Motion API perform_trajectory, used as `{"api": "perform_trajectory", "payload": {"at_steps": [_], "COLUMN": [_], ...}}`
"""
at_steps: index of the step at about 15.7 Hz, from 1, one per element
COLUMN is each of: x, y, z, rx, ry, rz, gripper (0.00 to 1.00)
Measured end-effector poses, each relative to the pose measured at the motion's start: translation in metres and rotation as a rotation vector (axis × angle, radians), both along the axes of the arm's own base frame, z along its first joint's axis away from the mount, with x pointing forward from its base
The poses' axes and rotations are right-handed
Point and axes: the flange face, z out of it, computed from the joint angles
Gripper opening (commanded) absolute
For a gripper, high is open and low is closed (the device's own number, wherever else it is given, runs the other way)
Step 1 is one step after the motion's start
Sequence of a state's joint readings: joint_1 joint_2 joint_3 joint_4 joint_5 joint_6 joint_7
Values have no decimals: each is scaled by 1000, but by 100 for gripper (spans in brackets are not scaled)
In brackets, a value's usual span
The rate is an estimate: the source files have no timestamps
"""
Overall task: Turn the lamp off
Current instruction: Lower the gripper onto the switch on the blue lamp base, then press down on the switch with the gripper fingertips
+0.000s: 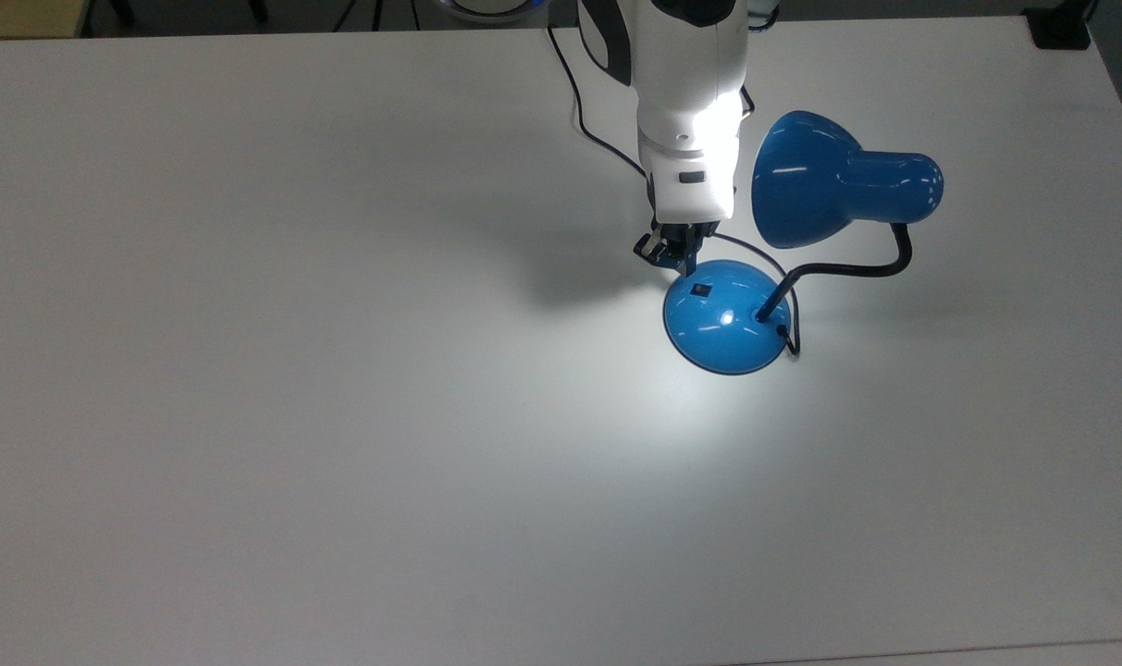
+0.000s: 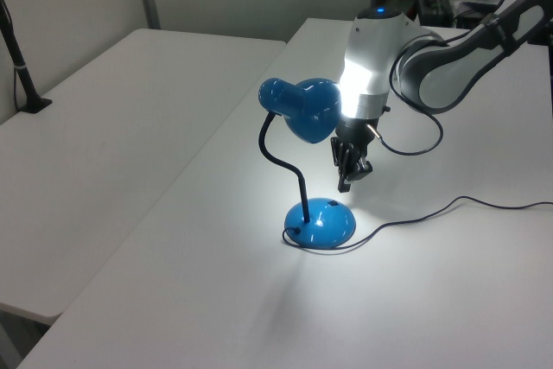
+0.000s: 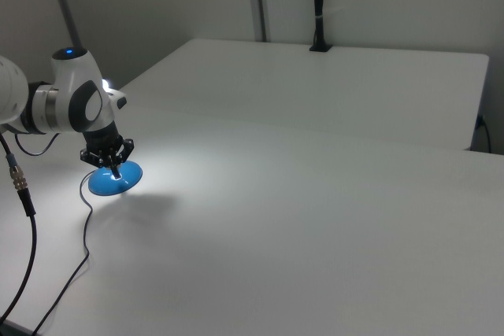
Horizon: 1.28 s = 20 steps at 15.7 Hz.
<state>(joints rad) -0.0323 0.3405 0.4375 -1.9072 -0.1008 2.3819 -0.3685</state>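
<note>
Your claw (image 1: 683, 263), fingers pressed together, hangs just above the lit lamp's (image 1: 838, 190) base (image 1: 725, 319); guide its tip straight down onto the switch (image 1: 701, 290), pressing gently.

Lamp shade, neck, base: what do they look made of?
Shade: glossy blue, likely painted metal or hard plastic, going by its sharp highlights. Neck: matte black, curved, looks like a flexible gooseneck; material unclear. Base: same glossy blue dome, with a bright reflected spot. Table: matte white, probably laminate.
</note>
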Motion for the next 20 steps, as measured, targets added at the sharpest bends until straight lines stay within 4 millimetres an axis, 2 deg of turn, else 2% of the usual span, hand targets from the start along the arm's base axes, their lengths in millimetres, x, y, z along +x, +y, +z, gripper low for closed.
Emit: {"api": "perform_trajectory", "payload": {"at_steps": [9, 20], "x": [1, 7], "y": [4, 4], "z": [-16, -12], "rx": [9, 28], "ry": [16, -32], "rz": [10, 27], "gripper": [0, 0]}}
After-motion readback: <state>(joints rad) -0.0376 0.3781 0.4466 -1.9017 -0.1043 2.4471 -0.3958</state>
